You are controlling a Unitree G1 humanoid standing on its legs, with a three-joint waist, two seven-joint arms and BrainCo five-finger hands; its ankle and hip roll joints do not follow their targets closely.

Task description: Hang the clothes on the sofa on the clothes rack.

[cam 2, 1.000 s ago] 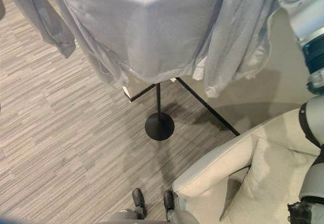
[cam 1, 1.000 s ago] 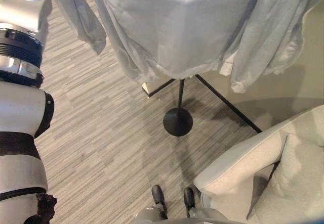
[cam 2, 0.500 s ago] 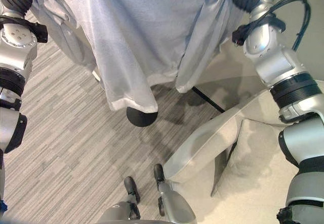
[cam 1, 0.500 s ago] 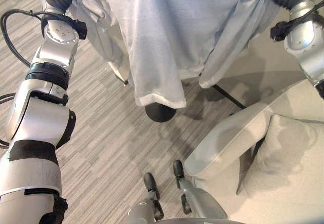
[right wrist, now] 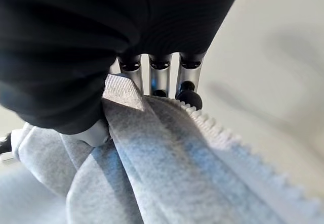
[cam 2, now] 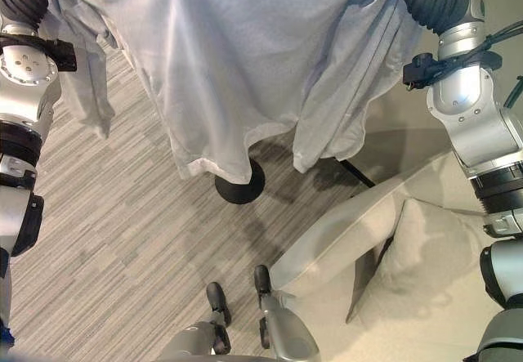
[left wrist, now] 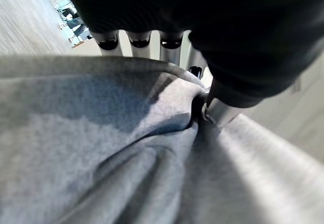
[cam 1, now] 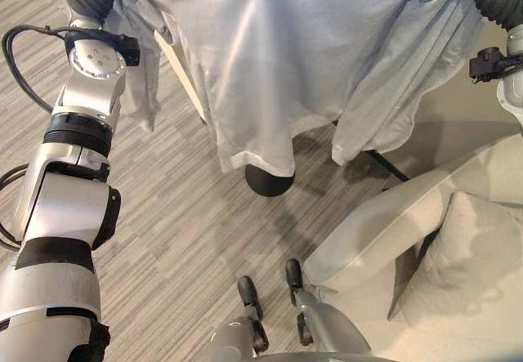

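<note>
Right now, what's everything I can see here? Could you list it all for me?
Garment: one, pale blue-grey, held spread out between both hands, hanging down in front of the robot.
Rack base: one, black, round, on the floor, partly behind the garment's hem.
Rack leg: one, black, thin, running along the floor beside the sofa.
Sofa: one, light beige, to the robot's right.
Cushion: one, beige, on the sofa seat.
Floor: grey striped planks.
Left hand: silver fingers curled over the cloth, thumb pinching it.
Right hand: silver fingers curled over a ribbed edge of the cloth.
</note>
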